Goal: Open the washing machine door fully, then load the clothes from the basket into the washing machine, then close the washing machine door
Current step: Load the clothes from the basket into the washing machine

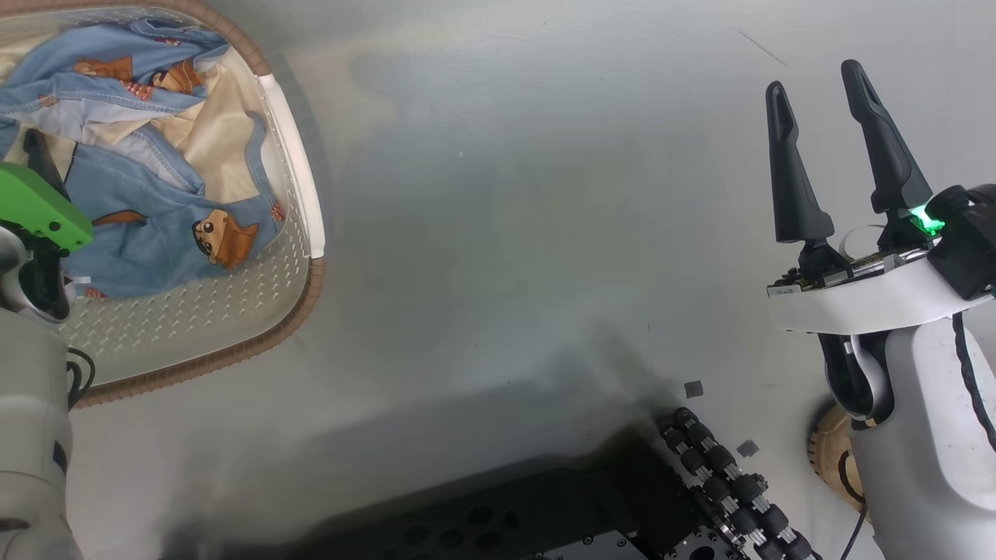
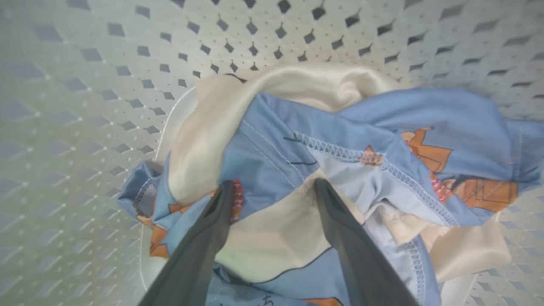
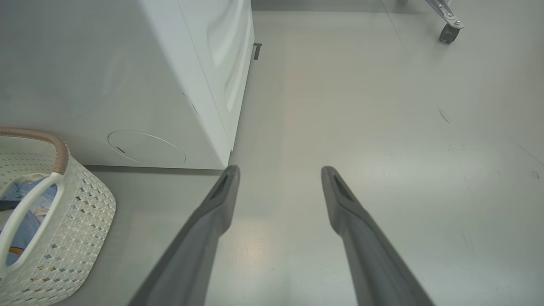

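Note:
The basket (image 1: pixel 307 210) stands on the floor at the upper left of the head view, cream-white with a brown rim. The clothes (image 1: pixel 163 233), light blue with orange-brown figures and cream parts, lie heaped inside it. My left gripper (image 2: pixel 274 187) is down in the basket, open, its fingertips resting on the clothes (image 2: pixel 382 127) with a cream and blue fold between them. My right gripper (image 1: pixel 815 80) hangs open over bare floor far to the right, holding nothing. The right wrist view has the white washing machine (image 3: pixel 127 85) at upper left and the basket (image 3: pixel 72 212) below it. The washing machine door is out of view.
My own dark base with its roller wheel (image 1: pixel 724 474) fills the bottom of the head view. A caster of some wheeled frame (image 3: pixel 446 32) stands far off on the grey floor. Open floor lies between the basket and my right arm.

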You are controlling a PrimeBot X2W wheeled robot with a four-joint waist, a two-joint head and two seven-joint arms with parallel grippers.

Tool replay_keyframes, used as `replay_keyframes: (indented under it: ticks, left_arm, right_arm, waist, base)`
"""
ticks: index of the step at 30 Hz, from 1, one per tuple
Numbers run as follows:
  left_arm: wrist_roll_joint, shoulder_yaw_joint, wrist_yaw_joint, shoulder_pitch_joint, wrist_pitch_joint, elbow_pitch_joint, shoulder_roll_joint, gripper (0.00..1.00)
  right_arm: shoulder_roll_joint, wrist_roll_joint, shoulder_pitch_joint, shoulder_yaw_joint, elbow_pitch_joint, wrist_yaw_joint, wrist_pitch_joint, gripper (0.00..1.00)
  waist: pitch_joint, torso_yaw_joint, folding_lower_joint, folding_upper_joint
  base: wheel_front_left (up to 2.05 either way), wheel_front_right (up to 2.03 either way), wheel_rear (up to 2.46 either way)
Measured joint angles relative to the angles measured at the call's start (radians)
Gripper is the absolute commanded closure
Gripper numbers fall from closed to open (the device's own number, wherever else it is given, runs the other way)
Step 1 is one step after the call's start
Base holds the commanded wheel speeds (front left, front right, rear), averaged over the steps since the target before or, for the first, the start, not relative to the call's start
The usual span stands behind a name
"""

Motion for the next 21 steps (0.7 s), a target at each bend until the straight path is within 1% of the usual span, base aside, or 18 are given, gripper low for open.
replay_keyframes:
  ticks: [10,12,13,14,15,16,17,21]
  left_arm:
    - [0.000,-0.009,-0.001,-0.017,-0.029,0.029,-0.001,0.00]
    - [0.001,-0.011,-0.003,-0.021,-0.032,0.035,-0.002,0.15]
    - [0.002,-0.013,-0.007,-0.021,-0.036,0.037,-0.002,0.37]
    - [0.002,-0.014,-0.010,-0.022,-0.040,0.041,-0.002,0.56]
    - [0.002,-0.015,-0.010,-0.022,-0.041,0.045,-0.003,0.73]
    - [0.003,-0.017,-0.011,-0.022,-0.043,0.049,-0.004,0.92]
    - [0.003,-0.018,-0.012,-0.023,-0.045,0.053,-0.005,1.00]
    - [0.003,-0.025,-0.025,-0.025,-0.058,0.060,-0.005,1.00]
  right_arm:
    - [-0.001,-0.001,-0.001,-0.004,-0.004,0.000,0.000,0.00]
    - [-0.001,-0.002,-0.002,-0.004,-0.004,0.000,0.000,0.00]
    - [-0.001,-0.004,-0.002,-0.004,-0.004,0.000,0.000,0.00]
    - [-0.001,-0.005,-0.003,-0.004,-0.004,0.000,0.000,0.00]
    - [-0.001,-0.006,-0.003,-0.004,-0.004,0.000,0.000,0.00]
    - [-0.001,-0.007,-0.004,-0.004,-0.004,0.000,0.000,0.00]
    - [-0.001,-0.007,-0.005,-0.004,-0.004,0.000,0.000,0.00]
    - [-0.001,-0.007,-0.008,-0.004,-0.004,0.000,0.000,0.00]
  waist:
    - [0.010,0.001,0.0000,0.0000]
    - [0.011,0.002,0.0000,0.0000]
    - [0.011,0.003,0.0000,0.0000]
    - [0.012,0.003,0.0000,0.0000]
    - [0.012,0.003,0.0000,0.0000]
    - [0.011,0.004,0.0000,0.0000]
    - [0.011,0.005,0.0000,0.0000]
    - [0.010,0.007,0.0000,0.0000]
  base:
    - [0.00,0.00,0.00]
    - [0.00,0.00,0.00]
    - [0.00,0.00,0.00]
    - [0.00,0.00,0.00]
    - [0.00,0.00,0.00]
    - [0.00,0.00,0.00]
    - [0.00,0.00,0.00]
    - [0.00,0.00,0.00]
